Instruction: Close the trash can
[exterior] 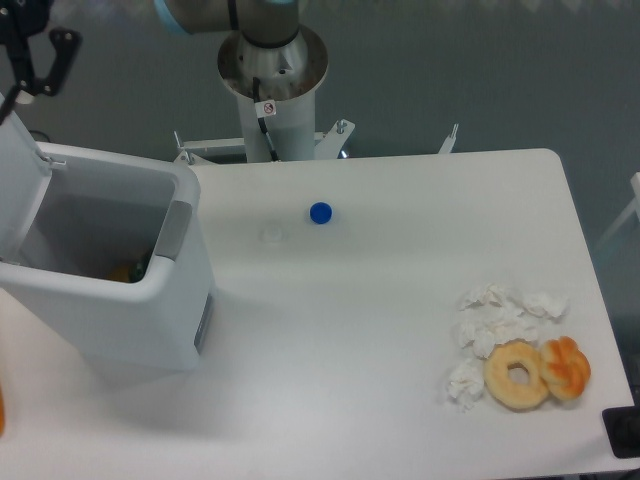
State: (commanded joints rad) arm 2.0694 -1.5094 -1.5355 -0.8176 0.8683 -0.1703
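White table (400, 330), open trash can (110, 290), gripper (30, 65) mostly out of frame, jaw state unclear.

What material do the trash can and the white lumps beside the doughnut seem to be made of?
The trash can looks like moulded plastic: smooth white walls with a soft sheen, rounded corners and a grey tab on the rim. The white lumps look like crumpled tissue paper: matte, with sharp irregular creases. From this view alone, thin cloth cannot be ruled out.
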